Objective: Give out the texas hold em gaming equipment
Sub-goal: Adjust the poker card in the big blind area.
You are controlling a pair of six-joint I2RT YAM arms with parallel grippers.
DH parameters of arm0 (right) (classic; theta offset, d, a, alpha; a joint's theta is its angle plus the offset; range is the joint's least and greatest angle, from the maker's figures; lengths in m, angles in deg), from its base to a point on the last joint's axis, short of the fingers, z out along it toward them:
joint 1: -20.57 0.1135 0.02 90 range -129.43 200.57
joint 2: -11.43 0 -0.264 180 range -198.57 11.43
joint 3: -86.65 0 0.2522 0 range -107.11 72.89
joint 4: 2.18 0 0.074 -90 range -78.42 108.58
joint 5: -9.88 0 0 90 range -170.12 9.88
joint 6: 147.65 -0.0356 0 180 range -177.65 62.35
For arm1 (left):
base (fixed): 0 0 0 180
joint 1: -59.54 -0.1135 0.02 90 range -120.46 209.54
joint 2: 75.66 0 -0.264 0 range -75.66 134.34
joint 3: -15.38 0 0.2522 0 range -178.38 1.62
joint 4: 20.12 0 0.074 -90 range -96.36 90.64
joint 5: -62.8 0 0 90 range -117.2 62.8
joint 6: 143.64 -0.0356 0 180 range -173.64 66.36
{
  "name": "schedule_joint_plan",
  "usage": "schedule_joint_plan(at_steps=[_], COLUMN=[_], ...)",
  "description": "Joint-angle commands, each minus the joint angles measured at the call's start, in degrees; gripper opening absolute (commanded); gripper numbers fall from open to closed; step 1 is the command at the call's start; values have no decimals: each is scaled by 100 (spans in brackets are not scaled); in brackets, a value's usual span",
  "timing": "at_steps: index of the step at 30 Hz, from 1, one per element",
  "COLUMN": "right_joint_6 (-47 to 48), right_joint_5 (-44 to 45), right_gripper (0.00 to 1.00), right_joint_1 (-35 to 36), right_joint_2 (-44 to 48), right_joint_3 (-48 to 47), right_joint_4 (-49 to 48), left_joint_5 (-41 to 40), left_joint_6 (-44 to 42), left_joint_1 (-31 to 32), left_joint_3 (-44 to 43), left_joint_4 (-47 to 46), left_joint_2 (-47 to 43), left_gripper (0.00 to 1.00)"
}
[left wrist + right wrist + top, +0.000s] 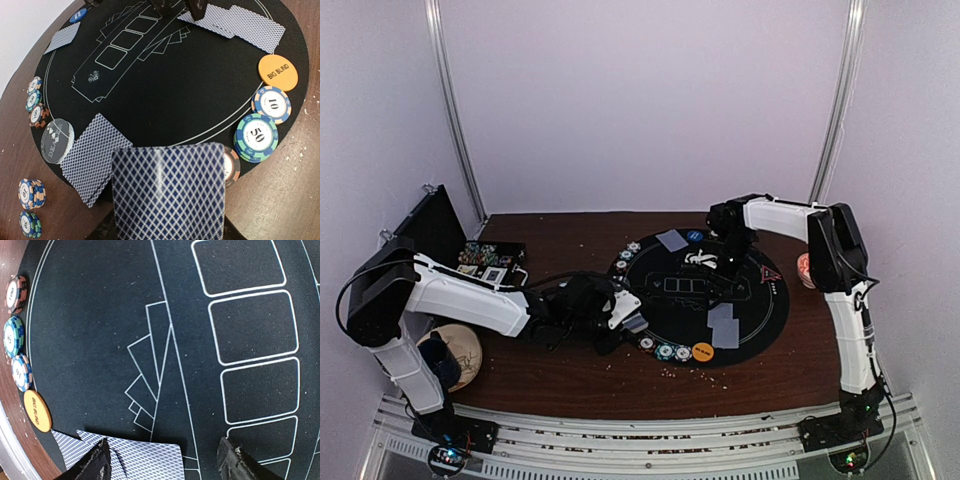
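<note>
The left gripper pinched a blue lattice-backed playing card over the near-left rim of the round black mat, its long axis pointing across it toward the right gripper, whose jaws stood spread just beside two face-down cards.

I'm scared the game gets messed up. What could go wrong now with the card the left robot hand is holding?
The blue diamond-backed playing card in the left hand hangs close to the blue-backed cards lying beside it and the teal striped chip stack; setting it down carelessly might shove them. The open right hand straddles overlapping blue-backed cards; a sideways move might drag them.
</note>
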Motion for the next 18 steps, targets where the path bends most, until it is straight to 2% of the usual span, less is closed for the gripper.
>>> schedule_joint_plan(at_steps=[1, 18], right_joint_6=[295, 1140], right_joint_5=[-362, -412], right_gripper=[73, 69], right_joint_1=[6, 31], right_joint_2=[207, 503], right_joint_3=[421, 1117], right_joint_4=[424, 884], left_joint_5=[-17, 1], left_joint_6=[-55, -50], left_joint_1=[28, 28], left_joint_3=[-166, -201], left_joint_4=[-268, -256], left_joint_2=[-34, 22], left_gripper=[18, 18])
